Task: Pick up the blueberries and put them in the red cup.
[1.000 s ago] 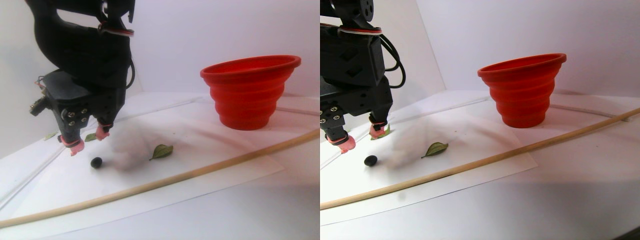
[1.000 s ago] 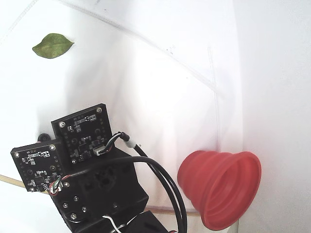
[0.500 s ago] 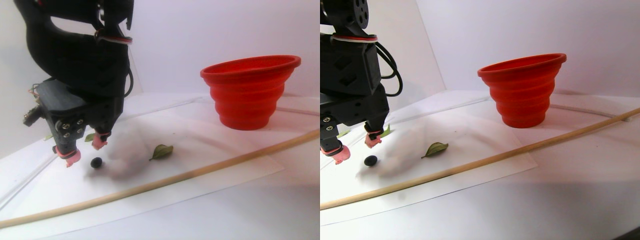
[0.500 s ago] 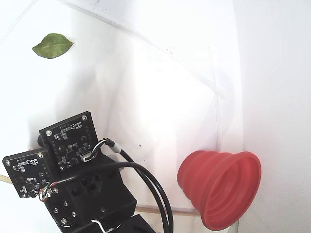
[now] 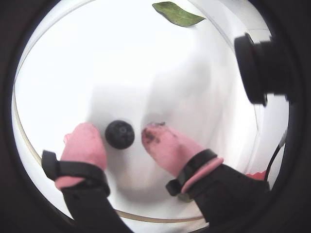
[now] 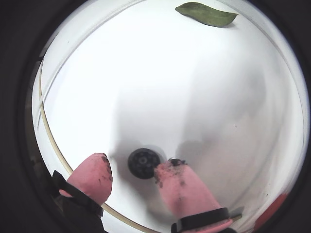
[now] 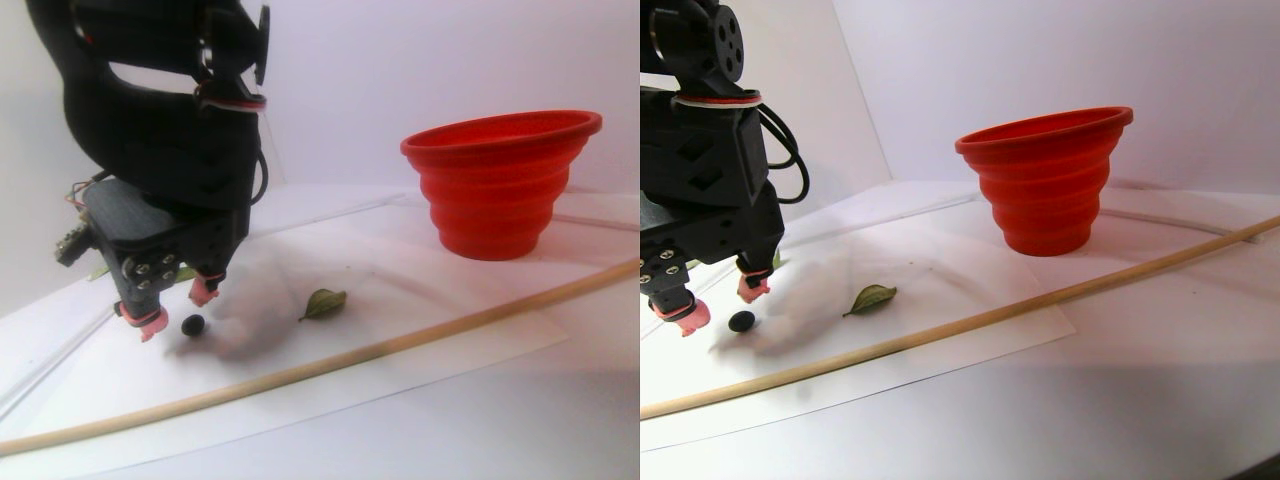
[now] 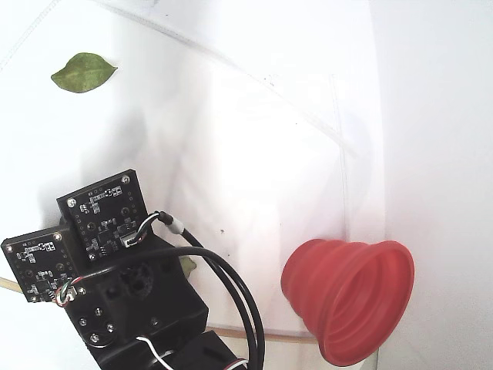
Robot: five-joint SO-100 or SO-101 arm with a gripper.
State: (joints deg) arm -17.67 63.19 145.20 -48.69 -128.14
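Note:
One dark blueberry [image 5: 120, 134] lies on the white sheet between my pink-tipped fingers; it also shows in the other wrist view [image 6: 143, 163] and the stereo pair view [image 7: 193, 324]. My gripper [image 5: 119, 130] is open and low over the sheet, one finger on each side of the berry. In a wrist view the right finger [image 6: 177, 187] sits very close to the berry, while the left finger [image 6: 92, 177] stands apart. The red cup [image 7: 500, 185] stands upright far to the right, also seen in the fixed view [image 8: 350, 297]. No other blueberries show.
A green leaf [image 7: 324, 302] lies right of the berry, and another leaf [image 7: 182, 273] sits behind the gripper. A long wooden stick [image 7: 380, 345] crosses the sheet in front. The fixed view shows a leaf [image 8: 83, 72] at top left.
My gripper has come down toward the sheet, and its open fingertips now stand on either side of the blueberry. Berry, leaves and cup have not moved.

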